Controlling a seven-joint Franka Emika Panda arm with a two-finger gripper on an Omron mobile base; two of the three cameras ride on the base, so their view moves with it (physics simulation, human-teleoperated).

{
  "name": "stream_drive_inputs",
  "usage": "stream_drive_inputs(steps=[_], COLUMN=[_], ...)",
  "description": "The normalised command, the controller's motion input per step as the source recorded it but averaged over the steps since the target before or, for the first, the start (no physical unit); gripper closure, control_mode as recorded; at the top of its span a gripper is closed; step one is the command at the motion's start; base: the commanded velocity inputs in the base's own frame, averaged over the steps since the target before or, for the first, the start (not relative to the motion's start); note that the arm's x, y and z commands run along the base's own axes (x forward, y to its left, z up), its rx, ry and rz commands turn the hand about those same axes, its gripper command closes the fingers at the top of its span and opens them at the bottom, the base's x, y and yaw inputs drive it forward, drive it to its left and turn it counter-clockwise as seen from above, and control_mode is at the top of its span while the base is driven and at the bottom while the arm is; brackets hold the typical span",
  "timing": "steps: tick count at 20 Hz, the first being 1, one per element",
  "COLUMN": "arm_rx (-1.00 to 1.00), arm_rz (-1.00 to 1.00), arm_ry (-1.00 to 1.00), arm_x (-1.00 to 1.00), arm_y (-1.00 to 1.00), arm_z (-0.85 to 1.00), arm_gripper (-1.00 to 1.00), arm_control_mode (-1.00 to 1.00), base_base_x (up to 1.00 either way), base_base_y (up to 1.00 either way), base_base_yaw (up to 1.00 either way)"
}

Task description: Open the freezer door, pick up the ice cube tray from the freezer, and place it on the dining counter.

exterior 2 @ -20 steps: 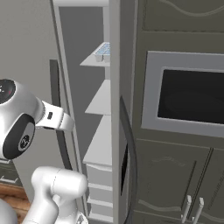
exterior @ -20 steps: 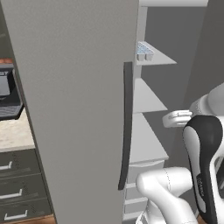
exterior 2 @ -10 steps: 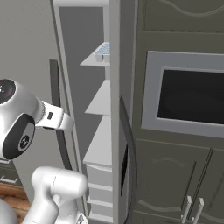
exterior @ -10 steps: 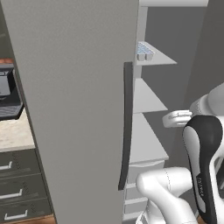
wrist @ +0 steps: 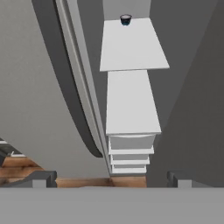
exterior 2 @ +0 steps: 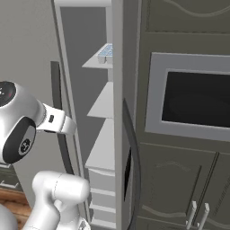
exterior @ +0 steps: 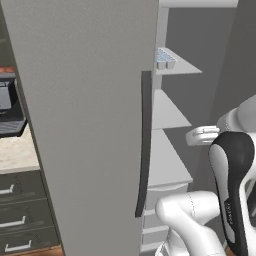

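Even flat rendered light, soft shadows, sharp

Kitchen, tall freezer (exterior: pixel 90 125) (door open), built-in oven (exterior 2: pixel 193 99), drawer cabinets (exterior: pixel 20 215)

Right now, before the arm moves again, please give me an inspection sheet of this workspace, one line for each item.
Surface: the ice cube tray lies on the top freezer shelf; the lower shelves look bare but for a small dark cup-like thing.
Job's things: freezer door swung open, its dark bar handle free; freezer interior exposed; tray untouched.
Clutter: a small dark cup-like thing on a shelf in the hand view; too small to identify.
Grippers: gripper open, holding nothing, aimed along the shelves.
Cables: nothing seen.
Surroundings: dark cabinet with a built-in oven window beside the freezer; drawers under a beige top beyond the door.
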Motion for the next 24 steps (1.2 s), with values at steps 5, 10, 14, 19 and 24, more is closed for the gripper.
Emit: stream_drive_inputs(steps=[5, 10, 14, 19, 24], arm_rx=[0.0, 0.0, 0.0, 0.0, 0.0], arm_rz=[0.0, 0.0, 0.0, 0.0, 0.0], arm_ry=[0.0, 0.0, 0.0, 0.0, 0.0], arm_x=[0.0, 0.0, 0.0, 0.0, 0.0], arm_y=[0.0, 0.0, 0.0, 0.0, 0.0], arm_z=[0.0, 0.0, 0.0, 0.0, 0.0], arm_gripper=[-1.0, -1.0, -1.0, -1.0, -1.0], arm_control_mode=[1.0, 1.0, 1.0, 1.0, 1.0], base_base_x=[0.99, 0.99, 0.48, 0.37, 0.57], base_base_y=[-0.36, -0.13, 0.16, 0.12, -0.04], base_base_yaw=[0.0, 0.0, -0.08, -0.11, -0.04])
